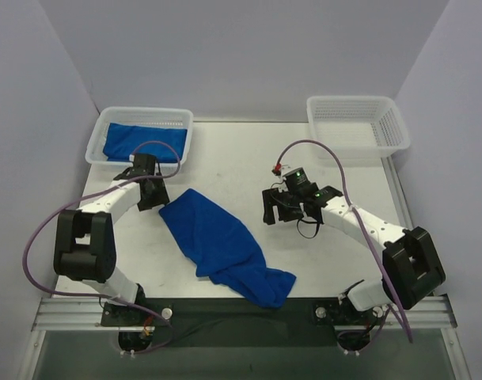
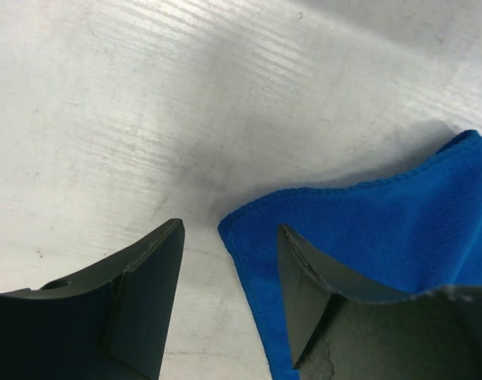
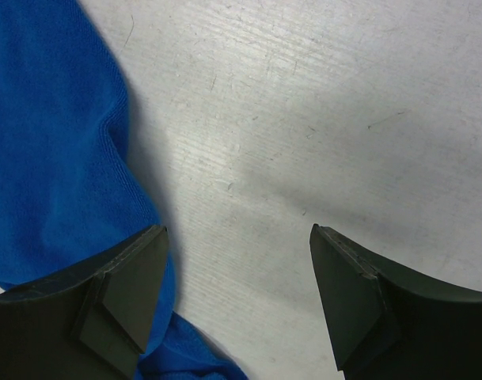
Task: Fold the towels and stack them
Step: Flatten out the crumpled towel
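High rear overhead, wrist views close, downward, sharing towel [image 1: 222,241]

In the left wrist view the towel [image 2: 383,229] on the worktop [image 2: 146,119] runs off the right and bottom edges and partly behind the left gripper [image 2: 229,225], while from above the basket [image 1: 98,142] wall screens part of a second towel [image 1: 130,141].

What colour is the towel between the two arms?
The towel is royal blue; top external view shows it best.
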